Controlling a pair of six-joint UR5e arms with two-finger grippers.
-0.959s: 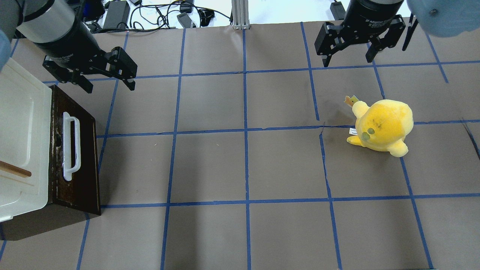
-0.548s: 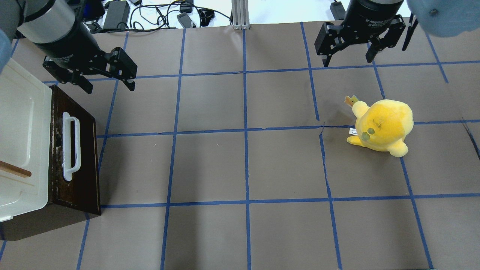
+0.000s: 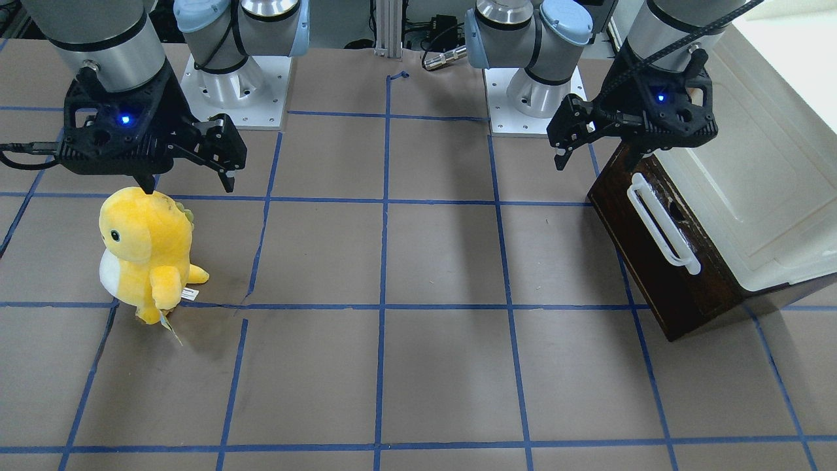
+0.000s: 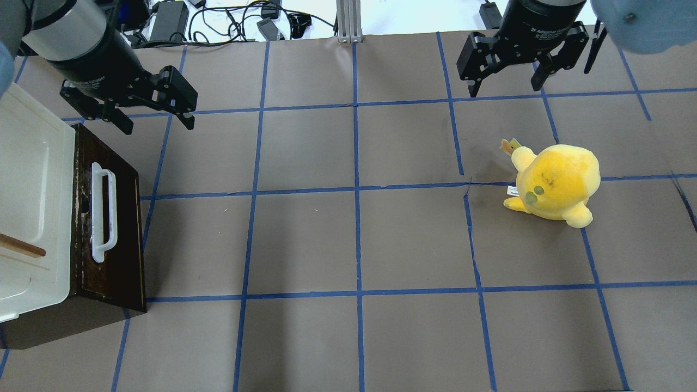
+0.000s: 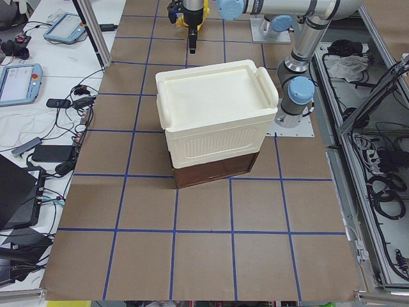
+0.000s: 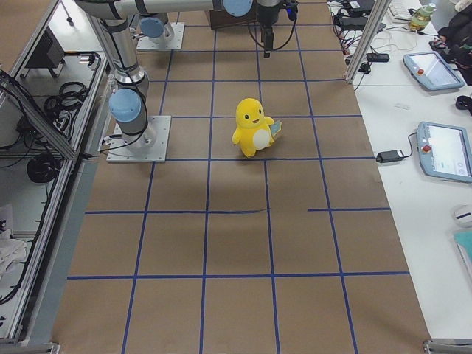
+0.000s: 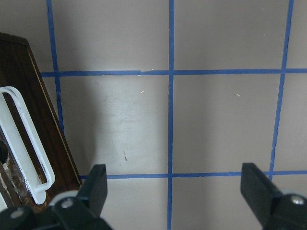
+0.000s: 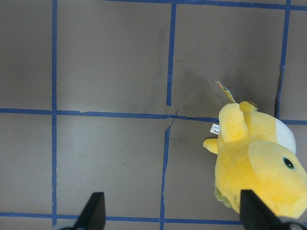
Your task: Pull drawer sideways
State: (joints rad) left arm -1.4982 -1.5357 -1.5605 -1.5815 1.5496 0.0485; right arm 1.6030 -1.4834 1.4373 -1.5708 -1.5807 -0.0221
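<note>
The drawer (image 4: pixel 117 239) has a dark brown wooden front with a long white bar handle (image 4: pixel 103 212). It sits closed under a cream-white plastic box (image 4: pixel 32 179) at the table's left side. It also shows in the front view (image 3: pixel 654 268) with its handle (image 3: pixel 662 226), and in the left wrist view (image 7: pixel 24 86). My left gripper (image 4: pixel 158 125) is open and empty. It hovers above the table just beyond the drawer's far corner, clear of the handle. My right gripper (image 4: pixel 505 90) is open and empty, hovering far from the drawer near a yellow plush.
A yellow plush dinosaur (image 4: pixel 555 182) stands on the right half of the brown mat with blue tape lines. A thin wooden stick (image 4: pixel 22 246) lies on the cream box lid. Cables and power bricks (image 4: pixel 228 22) lie past the mat's far edge.
My left gripper has shifted slightly up and left in the overhead view. The drawer, plush and right gripper have not moved.
</note>
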